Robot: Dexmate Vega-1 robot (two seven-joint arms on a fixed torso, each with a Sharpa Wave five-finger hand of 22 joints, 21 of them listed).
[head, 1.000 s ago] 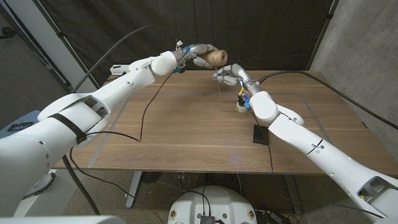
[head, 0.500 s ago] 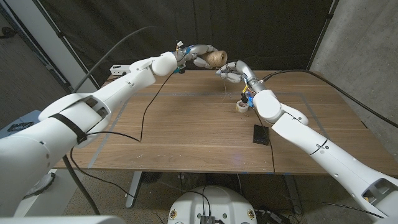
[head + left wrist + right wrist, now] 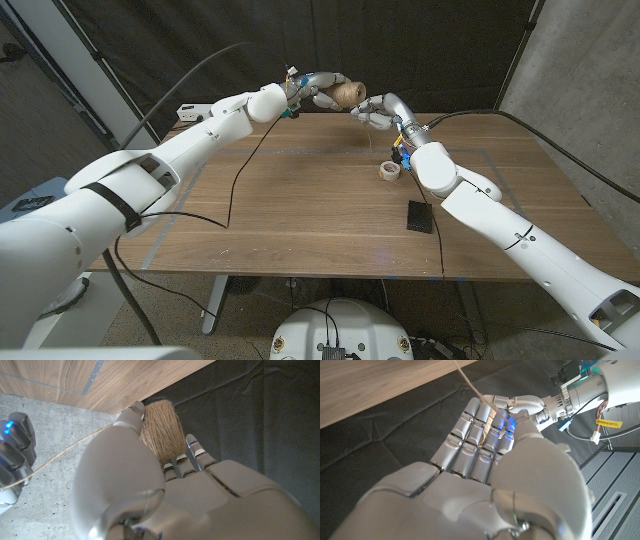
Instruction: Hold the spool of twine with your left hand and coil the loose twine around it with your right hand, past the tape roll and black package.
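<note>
My left hand (image 3: 318,88) grips the tan spool of twine (image 3: 347,94) in the air over the table's far edge. In the left wrist view the spool (image 3: 161,430) sits between my fingers, and a loose strand of twine (image 3: 65,452) runs off it to the right hand's fingertips (image 3: 12,457). My right hand (image 3: 378,109) hovers just right of the spool, fingers curled, holding the strand. In the right wrist view the twine (image 3: 470,382) crosses over my right hand (image 3: 485,475), with the left hand (image 3: 530,407) beyond it. The tape roll (image 3: 388,172) and the black package (image 3: 420,216) lie on the table under my right forearm.
A black cable (image 3: 235,175) trails across the wooden table (image 3: 300,210) on the left side. Dark curtains hang behind the far edge, and a concrete wall (image 3: 590,70) stands on the right.
My right hand has risen and moved back toward the spool, drawing the twine up with it; the tape roll now shows fully. The left hand and spool have stayed still.
</note>
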